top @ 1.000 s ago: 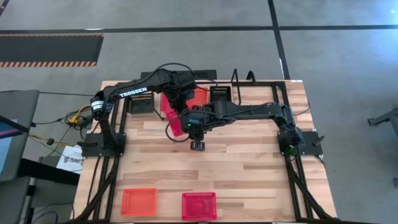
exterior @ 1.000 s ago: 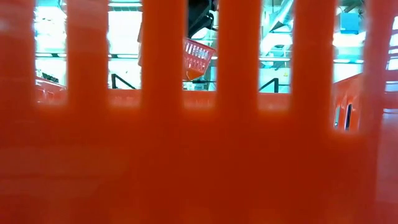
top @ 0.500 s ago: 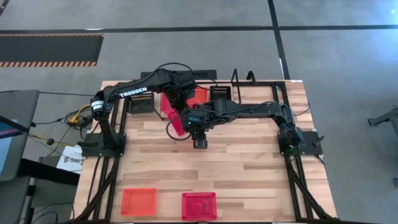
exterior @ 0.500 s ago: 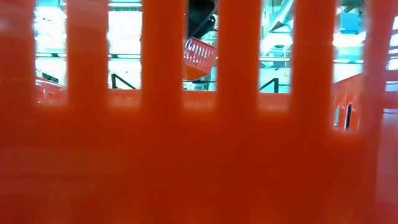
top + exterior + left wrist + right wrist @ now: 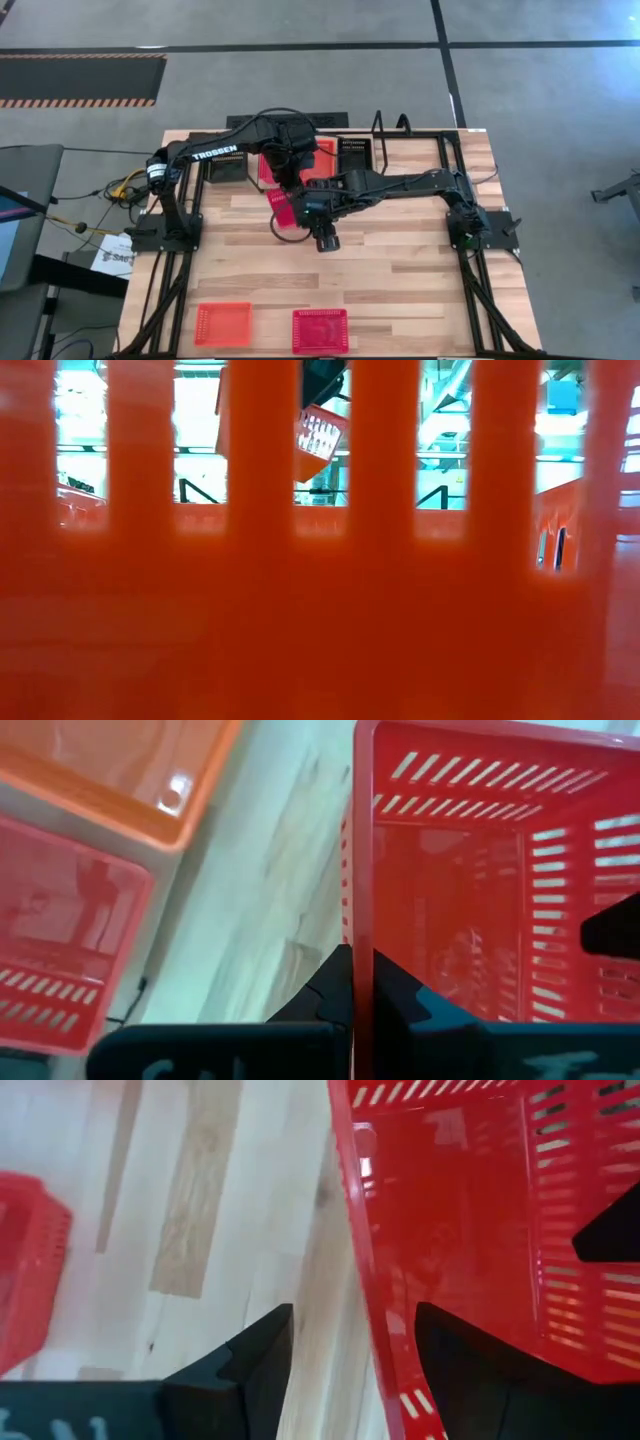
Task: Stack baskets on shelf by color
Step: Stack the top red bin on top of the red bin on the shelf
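The left hand (image 5: 355,982) is clamped on the rim of a red basket (image 5: 284,208) lifted near the shelf (image 5: 410,140), the right hand (image 5: 350,1360) released around its wall; next, carrying it onto the red stack (image 5: 318,158).

Mid-table (image 5: 400,265) bare wood, open passage. Far centre crowded: both arms cross there, left gripper (image 5: 285,190) clamping tilted red basket (image 5: 284,212), right gripper (image 5: 325,240) spread beside its wall. Shelf (image 5: 415,135) far edge holds baskets. Near edge: orange basket (image 5: 222,323), red basket (image 5: 319,330).
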Robot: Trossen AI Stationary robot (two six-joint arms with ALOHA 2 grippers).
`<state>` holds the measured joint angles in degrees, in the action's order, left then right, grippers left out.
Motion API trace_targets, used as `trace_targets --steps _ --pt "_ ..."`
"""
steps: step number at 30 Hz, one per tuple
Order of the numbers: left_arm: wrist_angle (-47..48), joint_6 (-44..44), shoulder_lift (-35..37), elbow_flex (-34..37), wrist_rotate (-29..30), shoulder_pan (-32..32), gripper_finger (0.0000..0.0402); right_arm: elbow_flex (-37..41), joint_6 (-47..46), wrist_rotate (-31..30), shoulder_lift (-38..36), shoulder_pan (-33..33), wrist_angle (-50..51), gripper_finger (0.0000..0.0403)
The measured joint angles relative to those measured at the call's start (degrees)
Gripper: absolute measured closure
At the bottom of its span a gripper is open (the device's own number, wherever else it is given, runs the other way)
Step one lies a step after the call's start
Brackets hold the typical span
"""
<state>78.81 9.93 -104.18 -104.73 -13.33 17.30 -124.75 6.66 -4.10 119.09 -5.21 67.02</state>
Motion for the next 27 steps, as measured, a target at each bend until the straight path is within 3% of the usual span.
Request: trace_targets --steps 15,27 --pt "2.4 4.4 0.0 0.0 -0.9 -0.1 0.0401 0.0 6.8 -0.2 0.0 0.4 3.0 0.0197" --pt "-0.2 6.0 0.0 0.0 2.7 -0.6 0.0401 0.1 -13.8 -4.0 0.3 -0.5 -3.3 0.0201"
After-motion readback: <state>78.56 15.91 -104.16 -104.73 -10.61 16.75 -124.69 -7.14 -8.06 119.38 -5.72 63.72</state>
